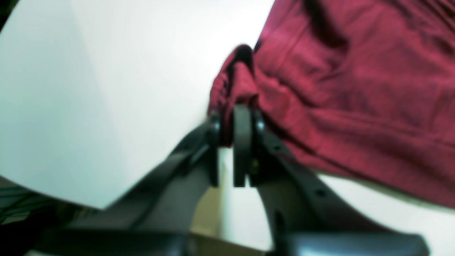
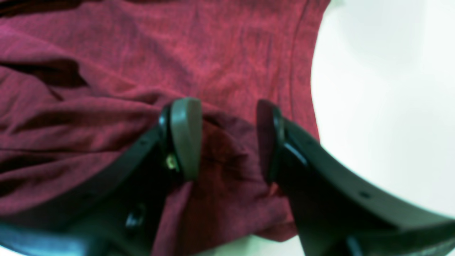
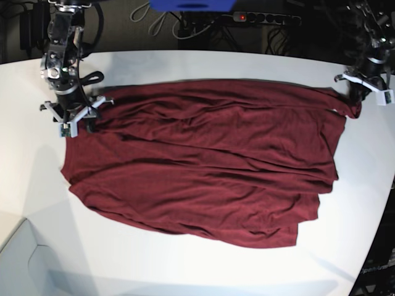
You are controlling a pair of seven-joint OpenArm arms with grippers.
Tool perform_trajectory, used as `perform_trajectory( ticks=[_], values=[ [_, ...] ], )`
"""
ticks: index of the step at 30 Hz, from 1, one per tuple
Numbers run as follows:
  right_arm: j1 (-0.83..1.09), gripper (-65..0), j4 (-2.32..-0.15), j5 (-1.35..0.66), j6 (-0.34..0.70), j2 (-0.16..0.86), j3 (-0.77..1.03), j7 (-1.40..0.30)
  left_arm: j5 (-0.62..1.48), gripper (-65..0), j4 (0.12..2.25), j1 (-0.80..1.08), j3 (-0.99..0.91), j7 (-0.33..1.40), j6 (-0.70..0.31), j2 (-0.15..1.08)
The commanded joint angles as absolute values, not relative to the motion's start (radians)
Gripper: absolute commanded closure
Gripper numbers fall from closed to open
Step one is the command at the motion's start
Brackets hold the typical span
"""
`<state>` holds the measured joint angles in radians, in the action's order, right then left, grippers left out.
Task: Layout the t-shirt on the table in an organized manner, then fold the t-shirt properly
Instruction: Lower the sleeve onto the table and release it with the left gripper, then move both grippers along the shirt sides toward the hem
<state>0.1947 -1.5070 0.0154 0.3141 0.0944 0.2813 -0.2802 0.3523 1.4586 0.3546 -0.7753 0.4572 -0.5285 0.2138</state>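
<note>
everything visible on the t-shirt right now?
The t-shirt is plain dark maroon, thin soft fabric, spread wide and mostly flat on the white table, with long wrinkles and overlapping layers along its near edge. The left pincer pinches a bunched corner. The right pincer stands open astride the cloth at the opposite corner.

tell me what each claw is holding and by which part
Left claw pinches a bunched corner of the t-shirt. Right claw straddles the opposite corner with its jaws apart, gripping nothing.
</note>
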Motion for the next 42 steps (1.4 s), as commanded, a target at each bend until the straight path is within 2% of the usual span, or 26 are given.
perform_trajectory(
  ticks=[1, 5, 9, 17, 20, 23, 31, 36, 42],
  values=[
    [0.186, -25.9, -1.523, 0.005, 0.312, 0.104, 0.285, -0.255, 0.366, -10.9, 1.468, 0.358, -0.788, 0.430, -0.532, 0.239],
    [0.186, -25.9, -1.523, 0.005, 0.312, 0.105, 0.285, -0.255, 0.367, -22.5, 1.463, 0.398, -0.788, 0.430, -0.532, 0.259],
    [0.188, -25.9, -1.523, 0.005, 0.312, 0.105, 0.285, -0.255, 0.375, -27.6, 1.477, 0.423, -0.796, 0.427, -0.532, 0.263],
    [0.197, -25.9, -1.532, 0.005, 0.312, 0.107, 0.286, -0.255, 0.429, -27.6, 1.624, 0.387, -0.929, 0.430, -0.533, 0.223],
    [0.197, -25.8, -1.534, 0.005, 0.312, 0.107, 0.286, -0.255, 0.460, -27.5, 1.664, 0.332, -0.912, 0.432, -0.533, 0.214],
    [0.197, -25.8, -1.534, 0.005, 0.312, 0.107, 0.286, -0.255, 0.421, -27.5, 1.664, 0.262, -0.811, 0.432, -0.522, 0.214],
    [0.197, -25.8, -1.534, 0.007, 0.312, 0.107, 0.286, -0.257, 0.205, -27.5, 1.365, 0.082, -0.602, 0.427, -0.521, 0.197],
    [0.194, -25.8, -1.524, 0.007, 0.312, 0.107, 0.338, -0.257, 0.176, -27.5, 1.230, 0.054, -0.596, 0.423, -0.524, 0.205],
    [0.186, -25.8, -1.524, 0.007, 0.312, 0.119, 0.364, -0.257, 0.173, -27.5, 1.119, 0.048, -0.598, 0.421, -0.522, 0.269]
  ],
)
